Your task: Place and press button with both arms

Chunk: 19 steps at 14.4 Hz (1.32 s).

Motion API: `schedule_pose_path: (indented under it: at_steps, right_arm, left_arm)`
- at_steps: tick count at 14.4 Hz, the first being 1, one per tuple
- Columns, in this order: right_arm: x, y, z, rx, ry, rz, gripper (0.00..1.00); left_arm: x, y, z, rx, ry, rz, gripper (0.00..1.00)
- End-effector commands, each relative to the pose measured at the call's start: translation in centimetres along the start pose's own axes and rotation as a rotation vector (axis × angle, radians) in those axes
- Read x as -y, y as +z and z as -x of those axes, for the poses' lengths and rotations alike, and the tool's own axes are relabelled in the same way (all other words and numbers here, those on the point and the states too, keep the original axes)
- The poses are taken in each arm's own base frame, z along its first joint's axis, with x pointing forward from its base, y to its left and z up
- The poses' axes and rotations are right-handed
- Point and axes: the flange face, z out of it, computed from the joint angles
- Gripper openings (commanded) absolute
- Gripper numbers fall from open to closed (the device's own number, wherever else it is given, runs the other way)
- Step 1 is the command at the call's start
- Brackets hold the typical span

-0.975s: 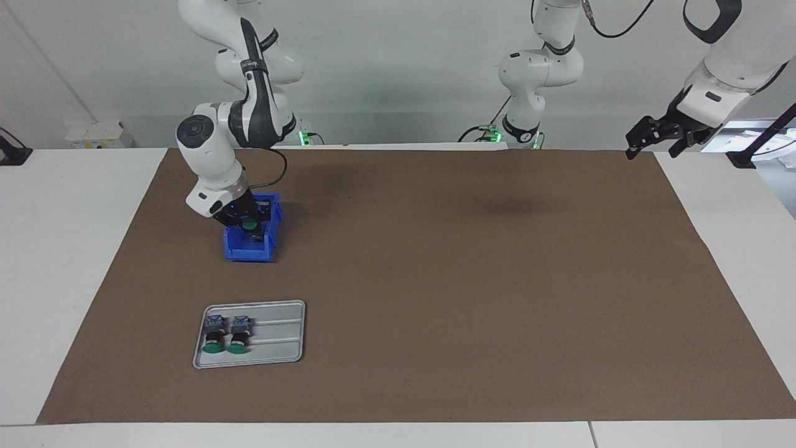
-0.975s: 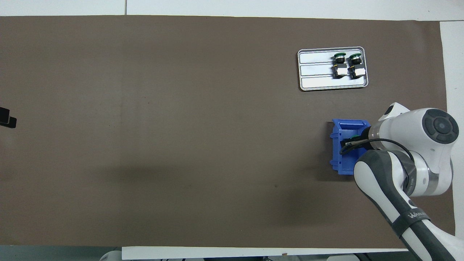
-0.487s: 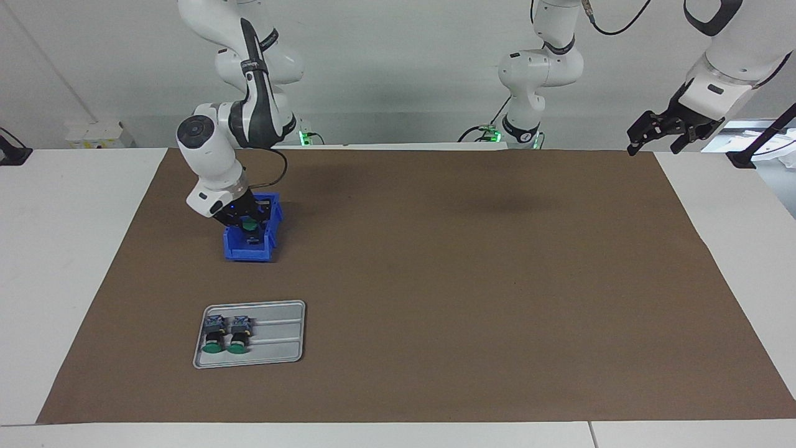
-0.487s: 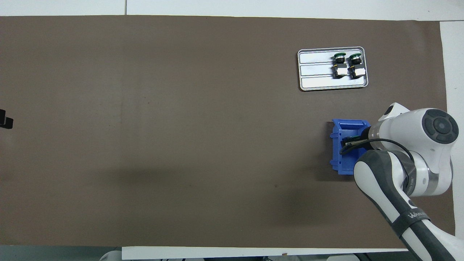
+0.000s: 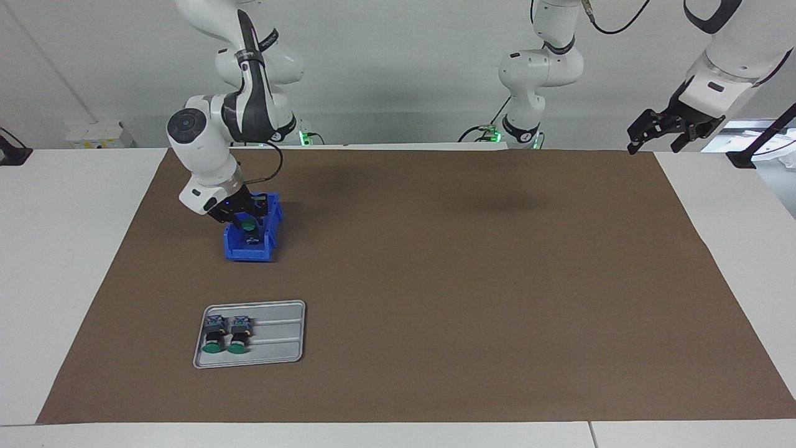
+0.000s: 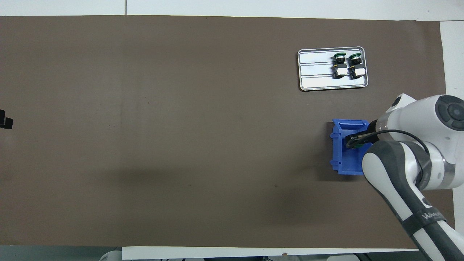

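Note:
A blue bin [image 5: 241, 252] stands on the brown mat toward the right arm's end; in the overhead view the bin [image 6: 341, 159] lies partly under the arm. My right gripper [image 5: 247, 219] reaches into it and is opening to let go of a button with a green cap [image 5: 249, 225]. In the overhead view the right gripper [image 6: 353, 141] hides most of that button [image 6: 357, 144]. Two more green-capped buttons [image 5: 214, 339] [image 5: 237, 339] lie side by side on a grey tray [image 5: 277, 348], farther from the robots than the bin. My left gripper [image 5: 651, 142] waits open in the air over the mat's corner at the left arm's end.
The brown mat [image 5: 472, 280] covers most of the white table. In the overhead view the tray [image 6: 315, 78] holds the two buttons [image 6: 339, 64] [image 6: 355, 64] at its end toward the right arm, and the left gripper's tips [image 6: 4, 121] show at the edge.
The right arm's elbow and wrist have risen and shifted outward, and the gripper has risen slightly, while the green-capped button stays down in the bin. The left gripper has lifted a little.

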Motion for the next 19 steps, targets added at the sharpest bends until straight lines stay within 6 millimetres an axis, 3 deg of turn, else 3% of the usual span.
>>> schedule_pose_path:
  at_steps: [1,3,6,8,10,14,19]
  right_arm:
    - [-0.7,-6.6,-1.2,-0.012,-0.019,-0.001,0.99]
    - [-1.1,-11.0,-1.8,-0.021,-0.017,-0.001,0.99]
    - [-3.1,-17.6,-1.4,-0.027,0.03,-0.013,0.99]
    - [-4.4,-20.4,-1.5,0.012,0.055,-0.011,0.99]
    - [-4.7,-22.2,-2.0,0.014,0.052,0.029,0.99]
    - [-4.5,-23.4,-4.0,-0.011,0.043,0.04,0.99]
    - [-4.7,-23.9,-2.8,0.004,0.06,0.027,0.99]
  left_arm:
    - [-1.8,-0.3,0.5,-0.011,0.029,-0.02,1.0]
    - [-2.1,-0.2,0.4,-0.012,0.029,-0.021,1.0]
    - [-2.7,-0.1,0.5,-0.008,0.03,-0.022,1.0]
    - [-2.6,-0.2,0.5,-0.011,0.017,-0.022,1.0]
    - [-2.5,-0.2,0.5,-0.011,0.015,-0.021,1.0]
    - [-2.0,-0.1,0.6,-0.002,0.004,-0.02,1.0]
    - [-2.4,-0.2,0.6,-0.011,0.015,-0.023,1.0]
